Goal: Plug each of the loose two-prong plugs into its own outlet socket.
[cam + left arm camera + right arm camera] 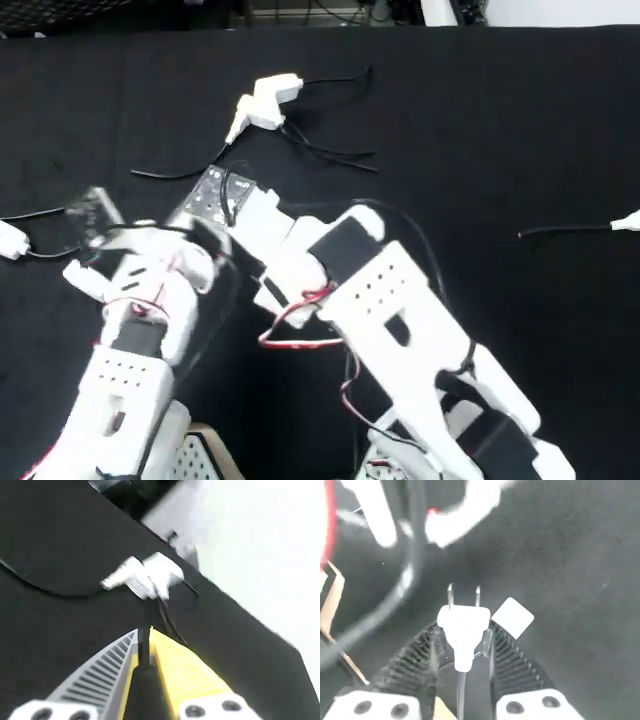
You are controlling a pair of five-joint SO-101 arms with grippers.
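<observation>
The right gripper [464, 628] is pinching a white two-prong plug [463, 626] by its body between two black ribbed fingers [507, 652]. The plug's two metal prongs point away from the wrist, out over the black tabletop [500, 120], and its thin cord runs back between the fingers. A small white square [512, 616] sits just beside the plug, touching one fingertip. Beyond the prongs are white parts of the other arm, with a red wire and a thick black cable.

The left gripper [144, 637] has one grey and one yellow finger [180, 670]. Their tips are shut on nothing, and beyond them lies a thin black cord [167, 617]. That cord leads away to a joined white pair [145, 577], a plug and socket lying on the tabletop a little ahead of the fingertips.

In the high view both arms rise from the near edge and lean toward each other, the left arm on the left and the right arm on the right. The joined white pair lies far of centre, black cords trailing to its right. A loose white plug [10, 240] lies at the left edge and another white plug [628, 222] at the right edge, each with a black cord, well apart from the arms
</observation>
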